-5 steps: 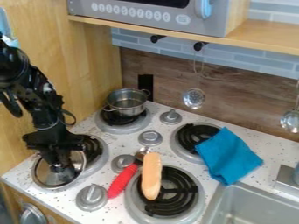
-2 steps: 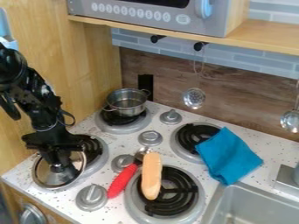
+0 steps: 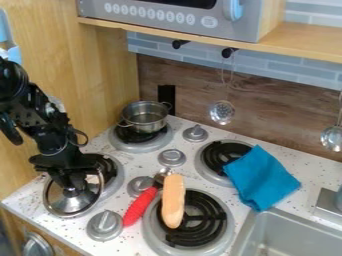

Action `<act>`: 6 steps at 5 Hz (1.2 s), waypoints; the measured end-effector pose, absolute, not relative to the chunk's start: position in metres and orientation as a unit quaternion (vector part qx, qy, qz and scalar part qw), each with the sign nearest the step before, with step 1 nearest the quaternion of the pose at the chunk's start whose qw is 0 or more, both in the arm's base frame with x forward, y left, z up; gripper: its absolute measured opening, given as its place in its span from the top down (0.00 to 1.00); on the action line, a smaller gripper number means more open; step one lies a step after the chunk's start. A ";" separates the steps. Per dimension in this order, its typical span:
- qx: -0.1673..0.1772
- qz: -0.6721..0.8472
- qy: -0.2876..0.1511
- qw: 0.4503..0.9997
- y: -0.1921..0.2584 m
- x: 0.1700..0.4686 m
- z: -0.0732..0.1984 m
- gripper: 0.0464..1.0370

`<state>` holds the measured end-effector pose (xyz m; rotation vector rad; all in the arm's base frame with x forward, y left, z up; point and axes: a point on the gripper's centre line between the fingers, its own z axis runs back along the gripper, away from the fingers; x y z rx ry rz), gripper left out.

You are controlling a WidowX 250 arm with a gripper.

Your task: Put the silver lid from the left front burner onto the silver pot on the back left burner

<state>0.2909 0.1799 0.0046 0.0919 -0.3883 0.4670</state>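
Note:
At the left of the stove, my gripper [image 3: 69, 186] points down, shut on the knob of a round glass lid with a metal rim [image 3: 75, 204]. The lid stands tilted over the left edge of the front-left burner. Right of it, a red-handled utensil [image 3: 138, 207] lies between the knobs and the front-right burner. A tan, bread-like piece [image 3: 174, 201] rests across the utensil's right side and that burner. A metal pot [image 3: 145, 117] stands on the back-left burner, uncovered.
A blue cloth [image 3: 262, 177] lies partly over the back-right burner, beside the sink [image 3: 294, 231]. Stove knobs [image 3: 105, 225] rise between the burners. Two metal ladles [image 3: 222, 112] hang at the back wall, below the shelf [image 3: 310, 40].
My gripper has moved slightly to the right, and the lid has shifted right with it. The pot, cloth, utensil and tan piece have stayed in place.

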 end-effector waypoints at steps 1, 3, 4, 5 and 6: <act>0.036 0.224 -0.191 0.955 0.177 0.292 0.005 0.73; 0.037 0.230 -0.199 0.952 0.180 0.313 0.022 0.73; 0.045 0.203 -0.216 0.954 0.173 0.333 0.026 0.73; 0.056 0.193 -0.216 0.956 0.176 0.345 0.021 0.73; 0.054 0.186 -0.216 0.957 0.174 0.352 0.027 0.73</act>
